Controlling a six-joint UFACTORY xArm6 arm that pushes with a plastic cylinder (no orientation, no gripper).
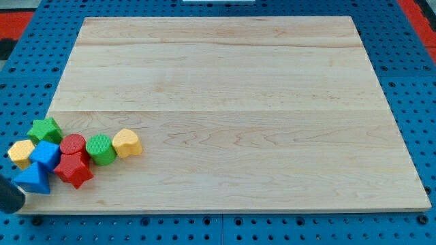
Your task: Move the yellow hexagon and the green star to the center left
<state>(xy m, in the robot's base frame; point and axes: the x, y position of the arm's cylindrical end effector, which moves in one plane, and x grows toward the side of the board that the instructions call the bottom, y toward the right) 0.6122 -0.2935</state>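
Little of me shows: only my rod (9, 195), a dark shape in the view's bottom left corner, cut off by the view's left edge. It is near-black with a faint bluish cast, matte and even in tone. Its outline is soft and blurred, broad and rounded on the side towards the view's right. The surface looks plain, and any markings, screws or seams are lost in the blur. My tip cannot be told apart from the rest of this dark mass, so its exact end stays unclear.
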